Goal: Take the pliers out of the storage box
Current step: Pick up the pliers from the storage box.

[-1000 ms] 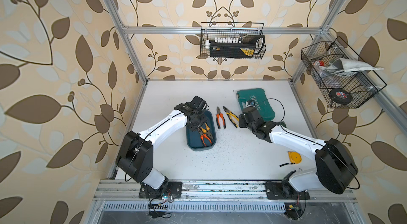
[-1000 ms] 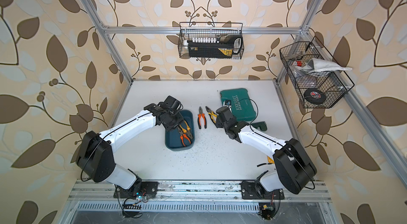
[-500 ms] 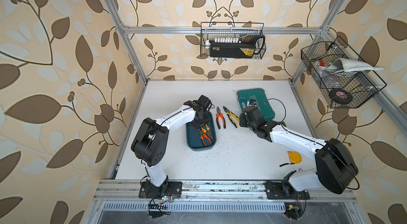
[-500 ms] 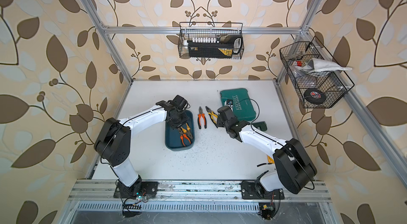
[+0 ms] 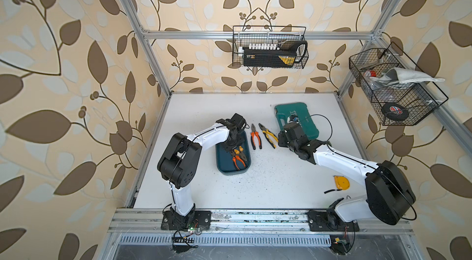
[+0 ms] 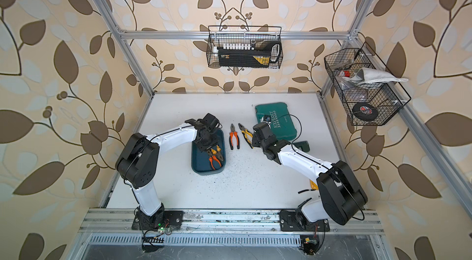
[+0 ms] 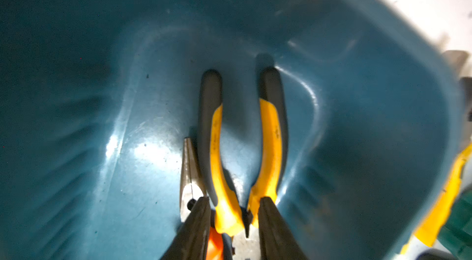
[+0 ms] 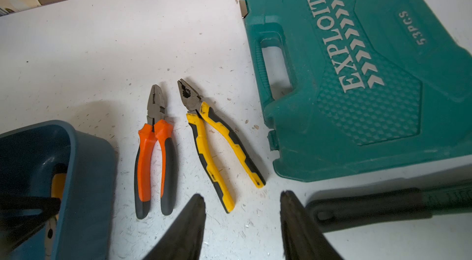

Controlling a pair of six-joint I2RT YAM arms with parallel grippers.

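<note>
Since two pairs lay inside the storage box [image 5: 224,163] and two lay outside it, the task was judged about half complete. The left gripper [image 7: 234,200] sat inside the box, its jaws part open over the yellow-handled pliers [image 7: 270,131], with the fingers not yet closed on the handles just behind the pivot. That point was probably chosen because the handles run closest together there, so a small closure catches both and stops the tool scissoring open. The tool rested flat on the box floor and was not yet raised. Just beside it lay the long-nosed pliers [image 7: 187,169], with orange grips and the nose parallel to the yellow handle. Whether the two overlapped beneath the fingers could not be determined. The right gripper [image 8: 242,200] hung over the table [image 5: 268,182] between the box and the green tool case [image 8: 357,92], with its jaws well apart and nothing between them. This position appeared to keep it clear of the left arm. Near the box, the orange combination pliers [image 8: 145,166] and the yellow combination pliers [image 8: 190,97] lay side by side on the table without touching. Both noses pointed away from the robot, in a row that left room for further pairs. A straight vertical lift was judged advisable, since the neighbouring nose could be dragged along.
</note>
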